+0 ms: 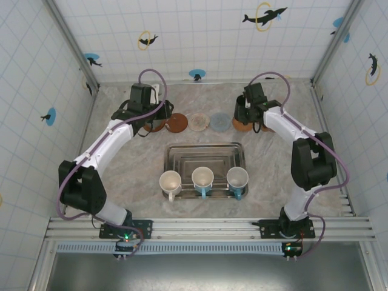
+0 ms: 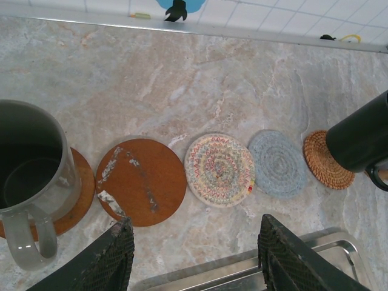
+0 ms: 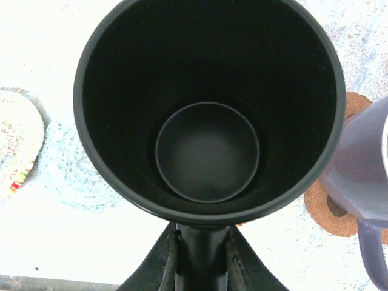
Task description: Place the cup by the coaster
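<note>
**Here, the right hand [image 3: 200,257] grips the black cup [image 3: 209,121] at the coaster row**

Nearest the arm bases, three pale cups [image 1: 202,177] stand side by side at the near edge of a metal tray [image 1: 206,151], in the middle of the marbled desk [image 1: 267,182].

Just past the tray's far rim, the left hand [image 2: 194,254] hangs over the desk. Its fingers are about half open and there is nothing between them. To its left, clear of the fingers, a grey mug [image 2: 30,176] stands on a brown coaster [image 2: 82,188].

Between both hands a row of round mats runs across the desk, close side by side. From the left they are a scuffed brown coaster [image 2: 142,182], a braided coaster [image 2: 219,170] in mixed colours, a blue-grey coaster [image 2: 277,163] and a straw coaster [image 2: 321,160].

At the right end of that row, the right hand's fingers are closed narrowly on the handle of the black cup. The cup is empty, with its mouth facing up toward the wrist. In the left wrist view it overlaps the right side of the straw coaster. Whether it rests on that coaster or is held just above it cannot be told.

Just beside the cup on its right, a lilac mug [image 3: 364,157] stands on a cork coaster [image 3: 330,215].

Farthest back, the tiled wall [image 1: 200,36] carries dolphin stickers.
</note>
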Motion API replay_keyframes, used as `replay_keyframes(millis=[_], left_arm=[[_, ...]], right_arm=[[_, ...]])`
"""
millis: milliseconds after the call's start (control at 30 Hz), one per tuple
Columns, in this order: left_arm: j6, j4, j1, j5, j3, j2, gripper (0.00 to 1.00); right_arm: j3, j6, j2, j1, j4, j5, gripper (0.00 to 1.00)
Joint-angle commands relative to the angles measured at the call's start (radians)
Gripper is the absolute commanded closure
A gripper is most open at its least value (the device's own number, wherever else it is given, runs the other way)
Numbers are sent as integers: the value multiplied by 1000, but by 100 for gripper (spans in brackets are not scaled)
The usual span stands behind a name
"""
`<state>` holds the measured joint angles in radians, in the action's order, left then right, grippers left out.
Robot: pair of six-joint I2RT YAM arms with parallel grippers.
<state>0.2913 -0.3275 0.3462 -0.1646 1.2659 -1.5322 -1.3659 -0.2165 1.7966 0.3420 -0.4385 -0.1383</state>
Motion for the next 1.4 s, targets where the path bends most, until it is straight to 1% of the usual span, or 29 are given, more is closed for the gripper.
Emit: replay_keyframes(millis=[0, 400, 1367], left_arm=[[3, 5, 2, -4, 38, -14, 45], [5, 5, 2, -23, 57, -37, 45], [5, -1, 1, -18, 55, -38, 45]], right_arm=[[0, 10, -11, -6, 103, -24, 100], [28, 4, 1, -14, 129, -32, 100], [67, -6, 28, -18, 168, -26, 100]])
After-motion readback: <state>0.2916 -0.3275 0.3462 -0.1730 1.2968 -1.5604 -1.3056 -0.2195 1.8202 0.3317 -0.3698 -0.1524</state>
